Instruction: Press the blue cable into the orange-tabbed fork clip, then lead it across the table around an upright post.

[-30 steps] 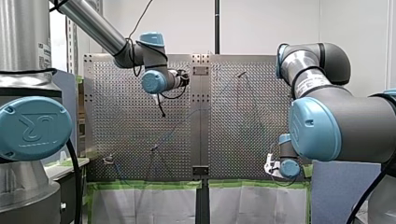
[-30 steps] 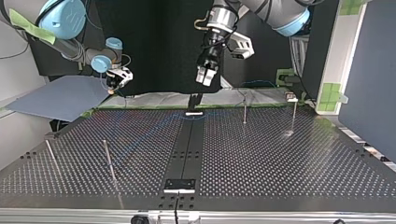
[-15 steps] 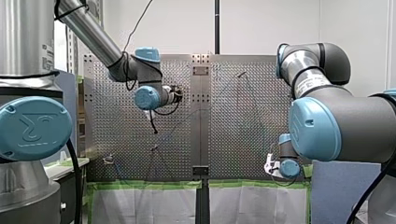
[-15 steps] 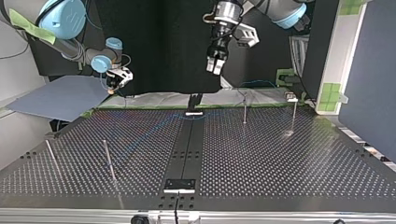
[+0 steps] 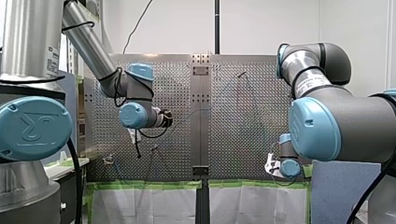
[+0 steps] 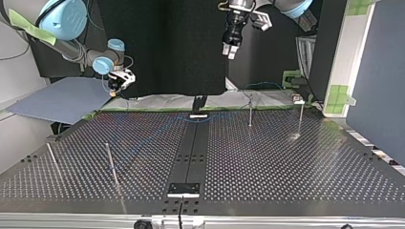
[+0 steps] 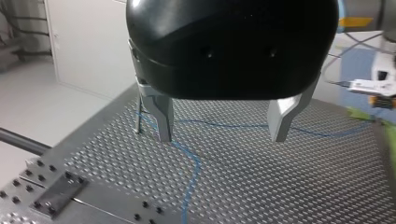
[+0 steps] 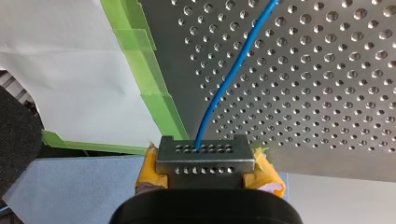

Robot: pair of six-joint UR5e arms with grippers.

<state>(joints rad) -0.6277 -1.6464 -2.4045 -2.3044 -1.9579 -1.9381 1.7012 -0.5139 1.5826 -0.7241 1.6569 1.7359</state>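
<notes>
The left claw point(image 6: 231, 50), spread apart and empty, hangs high above the table's point(image 6: 286, 181) 12 o'clock edge in the top view. The right claw point(image 8: 205, 161) is clamped on the metal block at the end of the blue cable point(image 8: 233, 70), which lies slack across the table; a misjudged descent could miss or drag it.

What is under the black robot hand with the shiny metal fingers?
Under my left gripper lies the holed table, with the blue cable curving across it. Its open fingers hold nothing. The black body covers whatever lies farther back.
</notes>
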